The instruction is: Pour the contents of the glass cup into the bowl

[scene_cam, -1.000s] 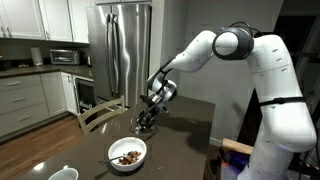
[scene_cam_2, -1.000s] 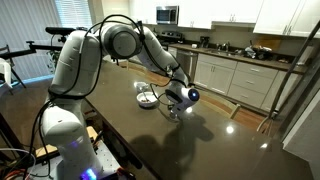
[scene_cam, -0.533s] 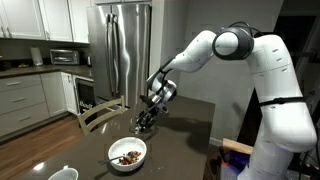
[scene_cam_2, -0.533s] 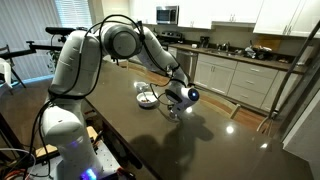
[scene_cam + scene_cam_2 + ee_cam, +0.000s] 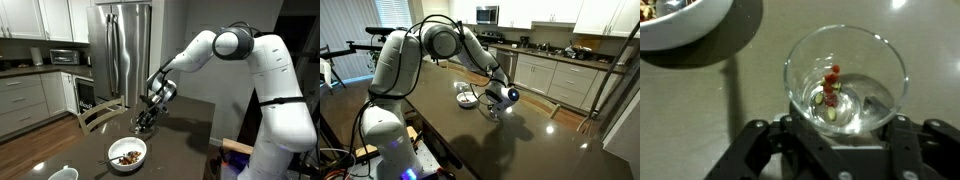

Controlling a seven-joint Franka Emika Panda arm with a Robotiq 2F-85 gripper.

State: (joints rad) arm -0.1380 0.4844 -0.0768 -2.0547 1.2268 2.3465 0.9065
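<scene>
The glass cup (image 5: 845, 75) stands upright on the dark table, seen from above in the wrist view, with my gripper (image 5: 843, 128) shut around its lower part. A few red and pale bits (image 5: 830, 86) lie at its bottom. In the first exterior view the gripper (image 5: 147, 119) (image 5: 496, 108) sits low over the table just beyond the white bowl (image 5: 112, 151) (image 5: 460, 99). A small heap of reddish-brown contents (image 5: 128, 157) lies in the bowl. The bowl's rim (image 5: 690, 35) shows at the upper left of the wrist view, apart from the glass.
A smaller white cup (image 5: 62, 174) stands near the table's front edge. A wooden chair back (image 5: 100, 112) rises at the table's far side before the steel fridge (image 5: 120, 50). Kitchen counters (image 5: 560, 60) run behind the table.
</scene>
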